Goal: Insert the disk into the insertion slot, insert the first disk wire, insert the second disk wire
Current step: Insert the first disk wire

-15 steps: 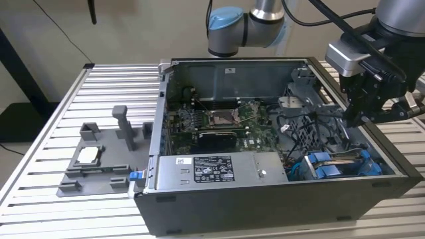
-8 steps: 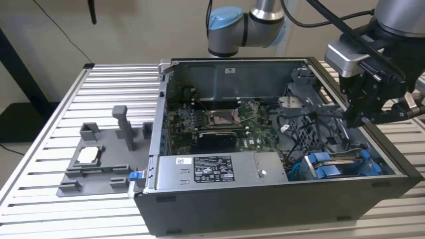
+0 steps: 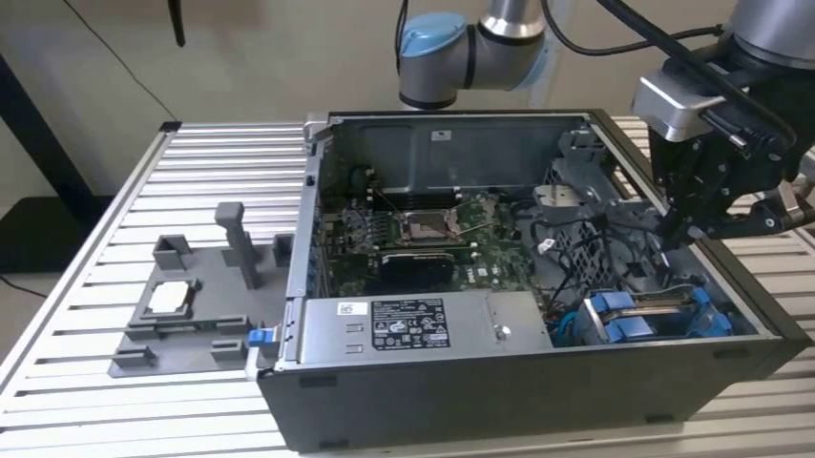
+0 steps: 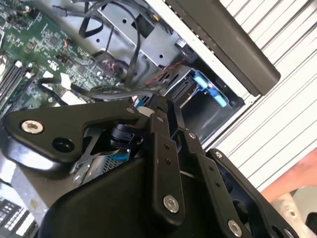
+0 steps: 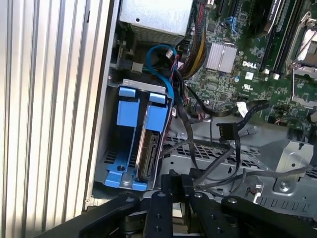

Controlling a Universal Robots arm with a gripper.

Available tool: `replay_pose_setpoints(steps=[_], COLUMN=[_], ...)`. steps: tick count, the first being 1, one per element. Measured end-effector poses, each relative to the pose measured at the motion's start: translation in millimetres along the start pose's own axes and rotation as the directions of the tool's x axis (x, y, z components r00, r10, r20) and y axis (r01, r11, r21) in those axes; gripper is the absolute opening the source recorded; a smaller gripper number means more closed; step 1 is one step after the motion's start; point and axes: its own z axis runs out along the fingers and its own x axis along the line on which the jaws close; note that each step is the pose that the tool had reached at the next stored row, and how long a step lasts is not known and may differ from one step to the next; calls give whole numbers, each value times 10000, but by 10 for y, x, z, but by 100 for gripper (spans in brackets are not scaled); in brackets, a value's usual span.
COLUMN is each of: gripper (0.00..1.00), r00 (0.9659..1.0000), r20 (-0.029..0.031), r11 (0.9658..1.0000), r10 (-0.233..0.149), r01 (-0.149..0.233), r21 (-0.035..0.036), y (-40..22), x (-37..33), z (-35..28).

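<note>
The disk (image 3: 656, 307) sits in its blue carrier inside the insertion slot (image 3: 598, 336), at the corner of the open computer case nearest the exterior view's right. In the first wrist view the disk's (image 5: 148, 153) connector edge faces out of the slot (image 5: 111, 161), with no wire plugged in. My gripper (image 3: 671, 239) hangs above the drive cage, a little behind the slot. Its fingers (image 5: 167, 184) stand close together, shut on a black disk wire (image 4: 114, 91) that runs up to the gripper (image 4: 157, 101). A loose black plug (image 5: 225, 131) lies on the cage.
The motherboard (image 3: 433, 229) fills the case floor, and the power supply (image 3: 407, 324) lies along the front wall. A grey fixture (image 3: 178, 334) holding a small silver chip (image 3: 172, 298) stands on the slatted table at the exterior view's left. Loose cables (image 5: 198, 106) cross the cage.
</note>
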Motion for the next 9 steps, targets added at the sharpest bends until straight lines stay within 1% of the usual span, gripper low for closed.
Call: replay_pose_setpoints(steps=[2,6,7,9], gripper=[19,19,19,19], r00=[10000,9999,9999,9999], r20=[18,80,98,134], r11=[9996,9969,9957,9933], r10=[23,69,82,106], r01=[-23,-63,-73,-90], r21=[-296,-788,-921,-1155], y=[-50,-166,-197,-256], x=[10,33,39,52], z=[8,27,32,43])
